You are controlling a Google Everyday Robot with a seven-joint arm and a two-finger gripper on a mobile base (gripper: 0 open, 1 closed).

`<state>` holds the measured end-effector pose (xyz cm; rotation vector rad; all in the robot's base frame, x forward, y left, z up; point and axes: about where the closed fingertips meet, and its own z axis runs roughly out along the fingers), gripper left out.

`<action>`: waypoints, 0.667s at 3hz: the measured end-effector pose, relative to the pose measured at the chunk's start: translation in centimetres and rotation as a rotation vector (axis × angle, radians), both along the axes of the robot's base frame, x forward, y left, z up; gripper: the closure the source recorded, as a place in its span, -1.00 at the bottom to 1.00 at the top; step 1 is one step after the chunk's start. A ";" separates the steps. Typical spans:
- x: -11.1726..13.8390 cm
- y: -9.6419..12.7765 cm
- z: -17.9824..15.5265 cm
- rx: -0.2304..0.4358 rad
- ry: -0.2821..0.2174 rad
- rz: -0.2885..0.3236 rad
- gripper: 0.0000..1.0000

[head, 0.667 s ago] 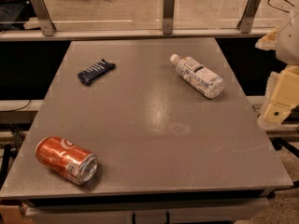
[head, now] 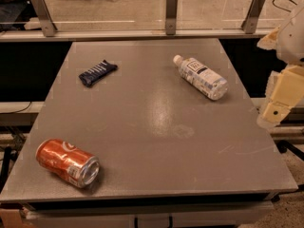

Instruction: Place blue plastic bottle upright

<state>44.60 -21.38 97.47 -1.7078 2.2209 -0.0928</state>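
Blue plastic bottle (head: 201,77): lies on its side on the far right part of the surface, not upright.
Bottle's long axis: runs on a slant across the surface, from far-left to near-right.
Bottle's heading: the white cap points to the far-left, toward the rail; the rounded base points near-right, toward the right edge.
Bottle's label: white-bluish, wrapped around the body, with the dark patch turned upward near the cap end.
Bottle's contents: the cap is on; the body is clear, but whether there is liquid inside cannot be told.
Gripper (head: 273,112): cream-coloured, hanging off the right edge of the surface, beside and a little nearer than the bottle's base, apart from it and touching nothing on the surface.
Jaws: whether they stand wide or narrow cannot be told from this view; they hold nothing that can be seen.
Soda can (head: 68,162): orange-red, on its side near the near-left corner, well apart from the bottle; its silver end faces near-right. What is in it cannot be seen.
Snack wrapper (head: 98,72): small, dark blue, lying flat on the far left part, slanted, well apart from both bottle and can.
Surface (head: 156,127): grey, flat, with a dull sheen in the middle; it carries the bottle, the can and the wrapper.
Rail (head: 142,33): runs along the far edge with three metal posts.
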 end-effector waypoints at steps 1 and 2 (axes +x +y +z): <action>4.5 1.5 -1.6 0.034 -0.019 -0.025 -1.00; 10.6 3.7 -3.9 0.072 -0.036 -0.085 -1.00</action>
